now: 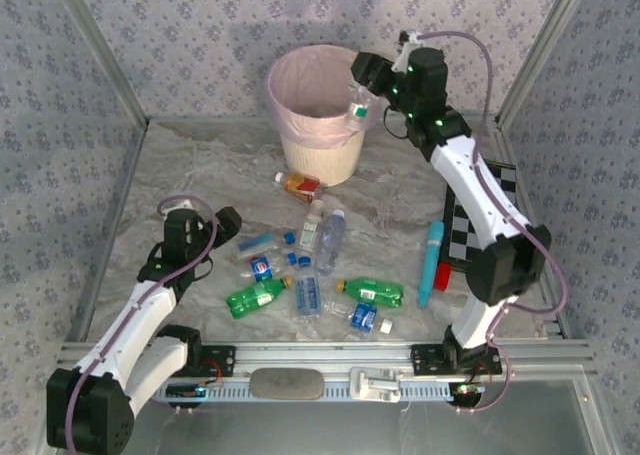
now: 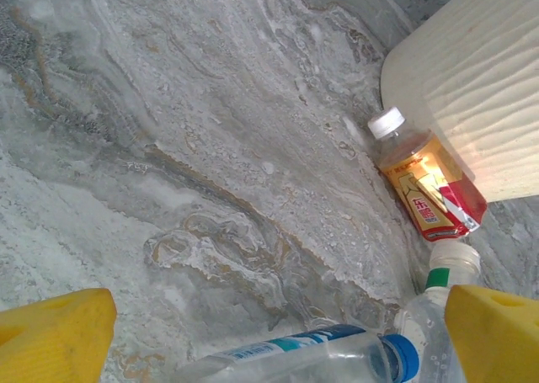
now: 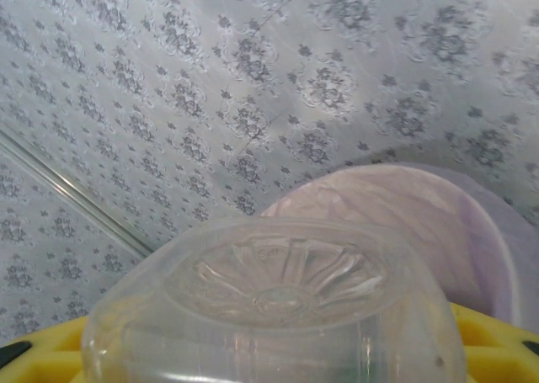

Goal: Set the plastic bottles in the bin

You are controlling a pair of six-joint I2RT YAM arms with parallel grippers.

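A marbled table (image 1: pixel 190 175) is seen across the top view. The bin (image 1: pixel 318 155), cream w/ a pink liner, is stood at upper ctr of that frame. A chequered board (image 1: pixel 485 220) is laid at the right edge. The right gripper (image 1: pixel 364 93) is held at the bin's right rim, clenched on a clear bottle (image 1: pixel 357 111). In the right wrist view the bottle's ribbed base (image 3: pixel 278 290) is seen low in frame btwn yellow fingers (image 3: pixel 488 349), w/ the pink liner behind at right. The left gripper (image 1: pixel 228 225) is poised at left ctr, just left of the bottle cluster. Its fingers (image 2: pixel 50 337) are spread wide, released, nothing gripped. A turquoise stick (image 1: pixel 431 263) is laid beside the board. The other bottles are scattered at lower ctr: a left green bottle (image 1: pixel 256 297), a right green bottle (image 1: pixel 372 292), and a blue-capped bottle (image 2: pixel 320 358) at the left wrist view's bottom edge. An orange-red labelled bottle (image 1: pixel 298 183) is laid just beside the bin's base.
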